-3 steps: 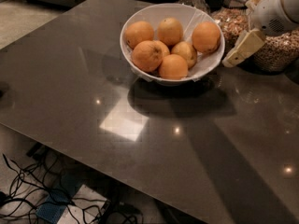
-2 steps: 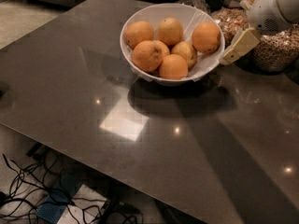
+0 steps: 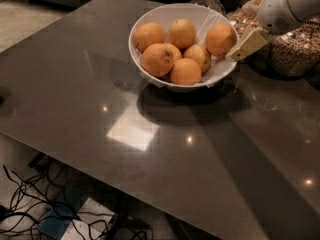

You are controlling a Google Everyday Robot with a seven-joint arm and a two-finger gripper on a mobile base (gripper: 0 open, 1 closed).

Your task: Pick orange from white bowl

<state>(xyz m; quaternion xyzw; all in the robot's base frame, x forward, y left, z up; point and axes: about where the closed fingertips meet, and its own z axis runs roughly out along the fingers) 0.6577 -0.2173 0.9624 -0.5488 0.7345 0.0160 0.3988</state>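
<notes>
step: Approach, I'd say. Nothing is grabbed yet and all the fruit sits in the white bowl [image 3: 150, 74].
gripper: The gripper [image 3: 245, 46] hangs just outside the bowl's right rim, slanting down toward it, with the white arm [image 3: 295, 4] coming in from the upper right. It's open. It's not carrying anything that I can see.
target: The orange [image 3: 220, 39] is on the right side of the bowl, up against the wall nearest the gripper. It's smooth and evenly deep orange, so my guess is that's the one to take.
next move: Probably lift up over the bowl's rim, come down on the orange from above and close around it. It needs a clean drop, since the thin wall is right there.
neighbours: A paler yellowish orange [image 3: 200, 56] sits just left of the target, close to touching it. A bigger orange [image 3: 158, 59] is at the bowl's left front, and more are packed around it.
in the way: The bowl's rim sits between the gripper and the fruit. A glass jar of grains [image 3: 295, 54] stands right of the bowl, behind the gripper, so backing out is tight.
around: The dark counter [image 3: 150, 149] carries the bowl. Cables [image 3: 30, 204] lie on the floor, well below and left of it.
</notes>
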